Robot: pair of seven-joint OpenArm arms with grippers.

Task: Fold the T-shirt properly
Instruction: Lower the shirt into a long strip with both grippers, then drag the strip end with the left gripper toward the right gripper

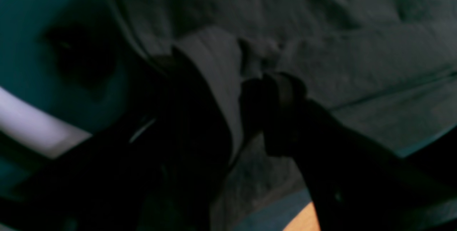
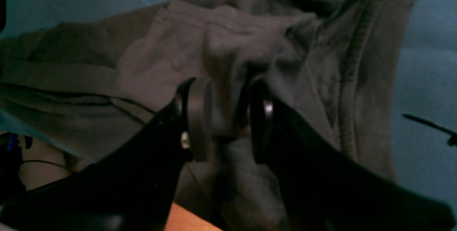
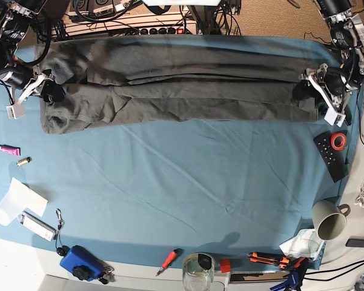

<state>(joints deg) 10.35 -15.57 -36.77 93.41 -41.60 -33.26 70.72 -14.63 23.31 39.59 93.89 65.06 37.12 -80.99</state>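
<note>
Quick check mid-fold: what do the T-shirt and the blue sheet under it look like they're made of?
T-shirt: soft matte knit, likely cotton; it wrinkles loosely and shows a stitched seam in the right wrist view. Blue sheet: thin woven cloth, matte, with shallow creases across it; the exact fibre can't be told.
</note>
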